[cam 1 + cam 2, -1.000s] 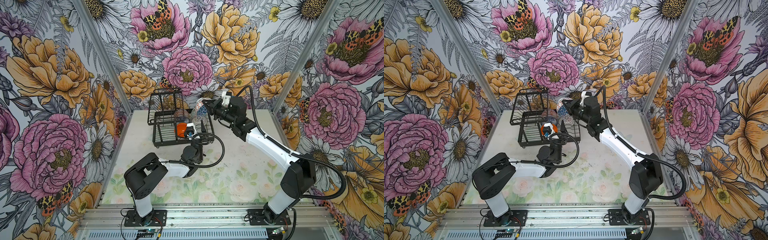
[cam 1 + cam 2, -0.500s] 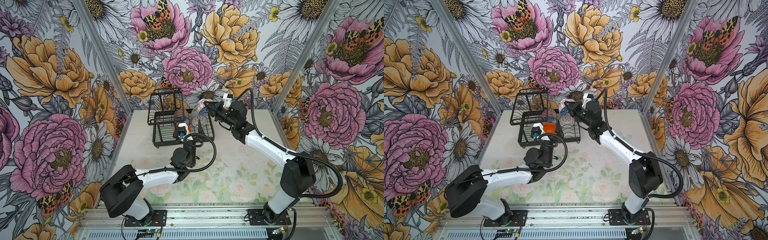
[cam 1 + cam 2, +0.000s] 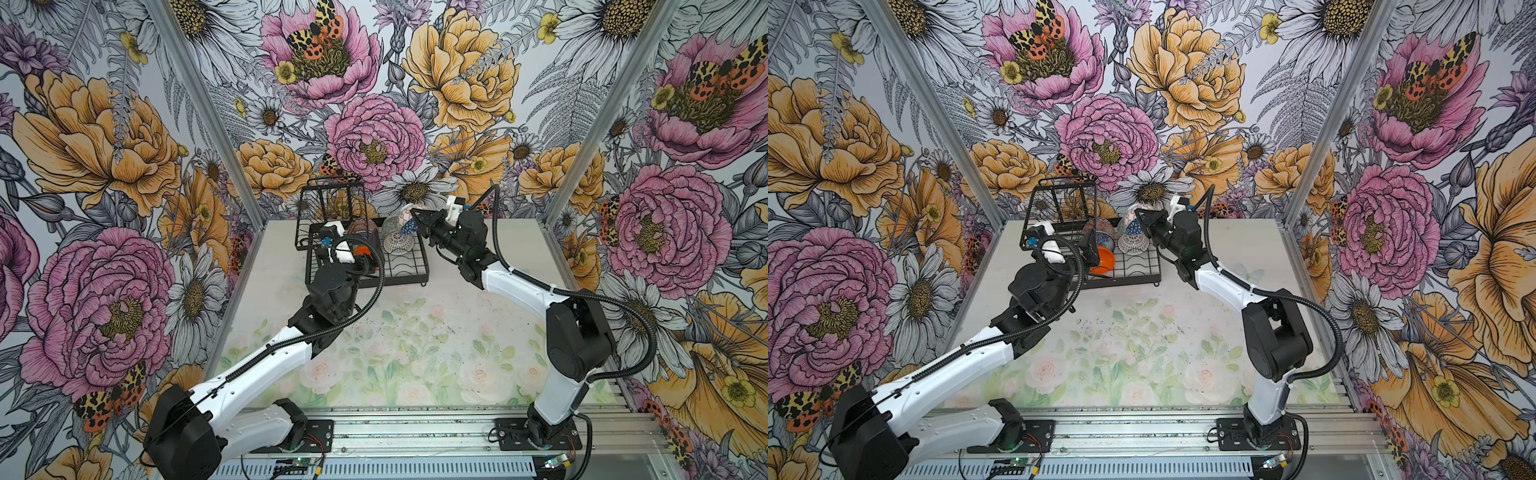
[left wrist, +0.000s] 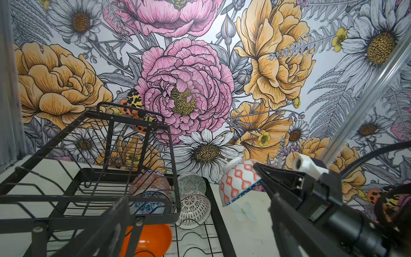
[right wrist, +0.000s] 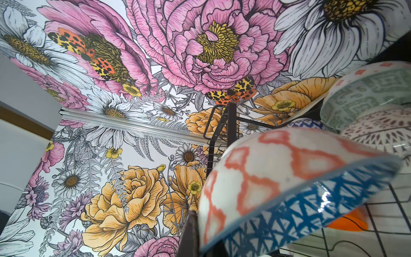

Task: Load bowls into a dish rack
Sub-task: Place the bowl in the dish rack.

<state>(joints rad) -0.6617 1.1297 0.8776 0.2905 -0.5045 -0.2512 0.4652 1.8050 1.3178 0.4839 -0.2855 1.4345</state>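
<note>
1. Five bowls sit in the dish rack [image 3: 405, 284]: a plain orange bowl [image 3: 1104, 259], a blue-white floral bowl [image 4: 149, 203], a red-orange patterned bowl [image 4: 149, 183], a pale green bowl [image 4: 192, 182] and a black-white lattice bowl [image 3: 397, 243].
2. The right gripper [image 4: 259, 175] pinches the rim of the orange-white bowl [image 4: 238, 184], raised and tilted just beside the rack, near the pale green bowl.
3. The left gripper [image 3: 1090, 253] hangs spread wide over the rack by the plain orange bowl.

Plain orange bowl [image 3: 1104, 258], black wire rack [image 3: 1140, 269]
</note>
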